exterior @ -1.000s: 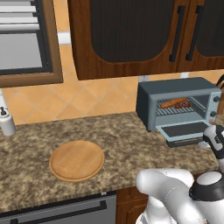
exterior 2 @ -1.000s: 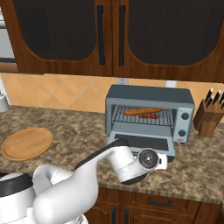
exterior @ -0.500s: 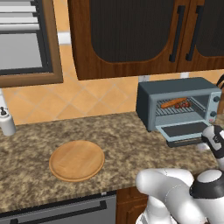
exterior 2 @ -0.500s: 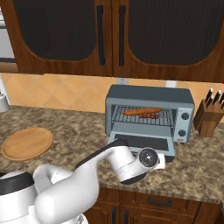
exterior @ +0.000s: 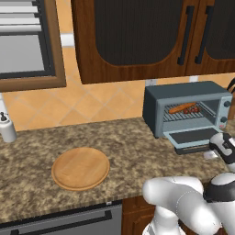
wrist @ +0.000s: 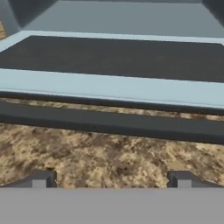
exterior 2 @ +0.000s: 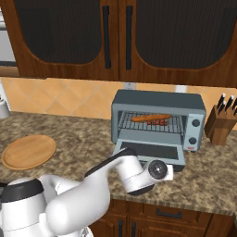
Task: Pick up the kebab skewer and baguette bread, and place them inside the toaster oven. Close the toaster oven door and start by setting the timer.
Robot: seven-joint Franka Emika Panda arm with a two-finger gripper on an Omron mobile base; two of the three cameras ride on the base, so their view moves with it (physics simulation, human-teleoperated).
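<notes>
The blue-grey toaster oven [exterior 2: 157, 104] stands on the counter with its door [exterior 2: 149, 150] dropped flat open. On the wire rack inside lie the long orange-brown baguette bread [exterior 2: 150, 117] and, just in front of it to the right, the small dark-chunked kebab skewer [exterior 2: 160, 122]. Both also show in the left base view, baguette [exterior: 181, 108] and skewer [exterior: 193, 110]. My gripper [wrist: 111, 181] is open and empty, low over the counter just in front of the door's bar handle [wrist: 109, 122], facing the dark glass [wrist: 113, 57].
A round wooden plate [exterior: 80, 167] lies on the granite counter to the left. A knife block [exterior 2: 222, 122] stands right of the oven. A white soap dispenser sits at the far left. Dark wooden cabinets hang above.
The hand has edged slightly to the left in front of the open door. The jaws stay wide open, and the food and the door have not moved.
</notes>
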